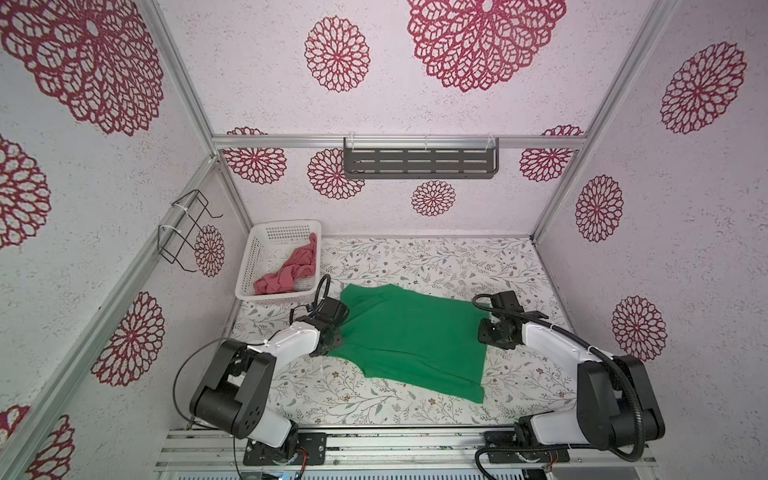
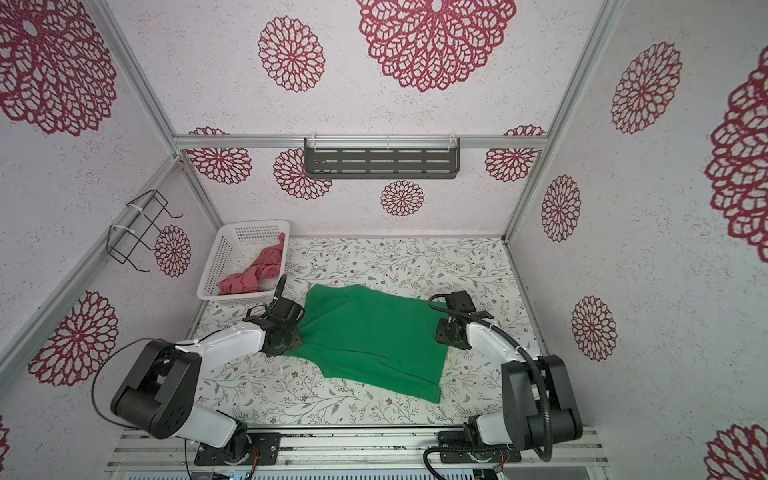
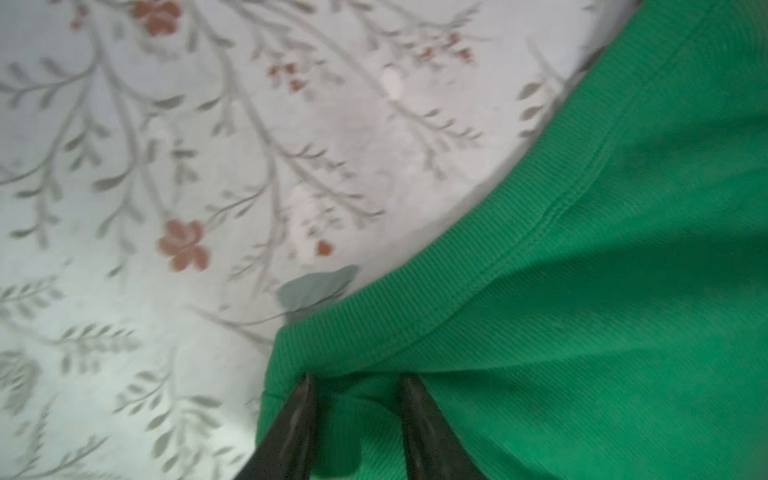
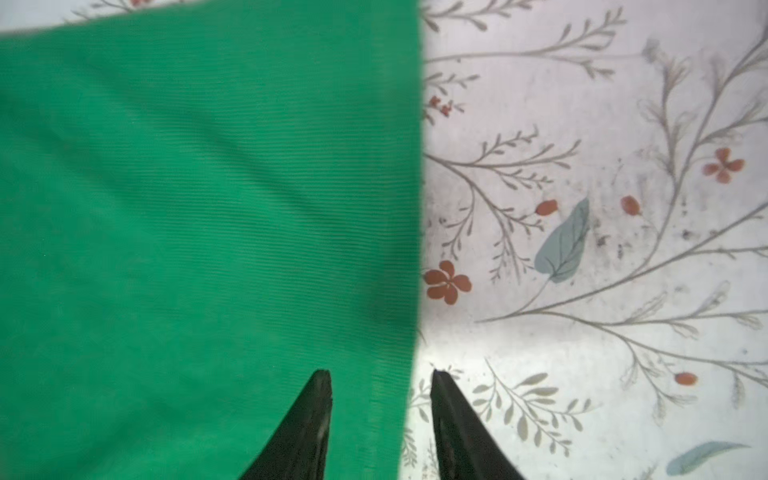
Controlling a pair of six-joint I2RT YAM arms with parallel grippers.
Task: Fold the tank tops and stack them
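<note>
The bright green tank top (image 1: 415, 336) (image 2: 374, 336) lies spread flat on the floral tabletop in both top views. My left gripper (image 3: 357, 380) is at its left edge (image 1: 334, 332). It stands open, with a raised fold of the green cloth (image 3: 582, 291) by the ribbed hem between the fingers. My right gripper (image 4: 380, 374) is at the top's right edge (image 1: 484, 332), also open. One finger is over the green cloth (image 4: 208, 208) and the other over bare table. The pink-red tank top (image 1: 286, 270) (image 2: 253, 276) lies crumpled in the white basket.
The white perforated basket (image 1: 251, 257) stands at the back left of the tabletop (image 1: 415, 257), close to my left wrist. A grey slotted shelf (image 1: 419, 162) hangs on the back wall and a black wire rack (image 1: 187, 228) on the left wall.
</note>
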